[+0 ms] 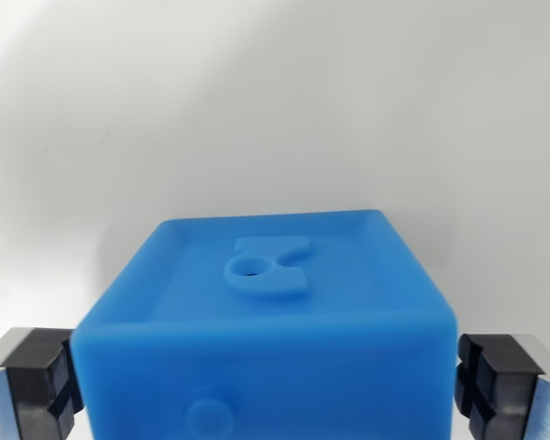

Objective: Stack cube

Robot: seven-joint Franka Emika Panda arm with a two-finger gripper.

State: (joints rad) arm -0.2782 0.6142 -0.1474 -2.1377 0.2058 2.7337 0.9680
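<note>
A blue cube (266, 302) fills the lower middle of the wrist view. Its top face has a raised rim and an embossed mark with a small hole, and a round stud shows on its near face. My gripper (266, 390) straddles the cube. The left black pad (44, 380) and the right black pad (490, 376) both press against the cube's sides, so the gripper is shut on it. The cube's underside and whatever lies below it are hidden. No second cube is in sight.
A plain white surface (257, 110) spreads behind and around the cube, with a soft grey shadow toward the wrist view's left.
</note>
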